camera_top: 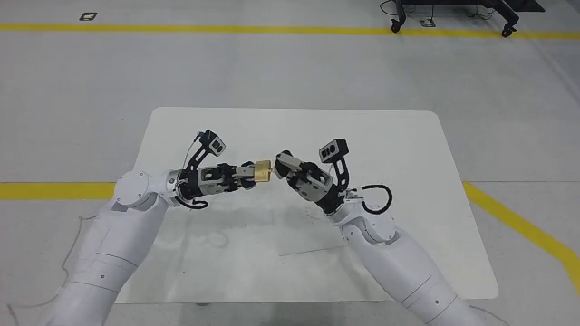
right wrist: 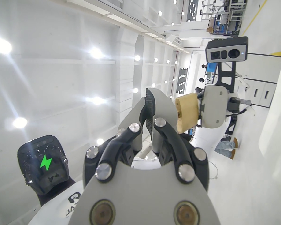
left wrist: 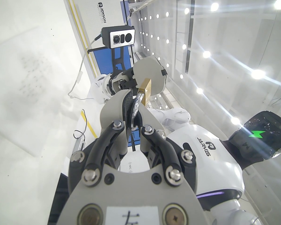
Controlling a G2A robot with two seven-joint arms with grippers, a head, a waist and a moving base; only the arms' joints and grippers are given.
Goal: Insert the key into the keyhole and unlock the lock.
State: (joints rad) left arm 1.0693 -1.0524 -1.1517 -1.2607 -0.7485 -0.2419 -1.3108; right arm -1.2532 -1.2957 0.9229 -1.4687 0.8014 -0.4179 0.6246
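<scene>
top view showed two arms meeting above the table [camera_top: 408, 145]. the left gripper [left wrist: 134, 105] had its jaws clamped on the shackle [left wrist: 136, 100] of the lock [left wrist: 146, 89], the brass body jutting beyond their tips, presumably to offer its free end. the right gripper [right wrist: 150, 105], jaws pressed together, sat just beside that end. i could not make out the key.

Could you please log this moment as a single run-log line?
left end effector: shut on padlock shackle, above table | right end effector: shut, tips beside padlock body | key: cannot tell
</scene>
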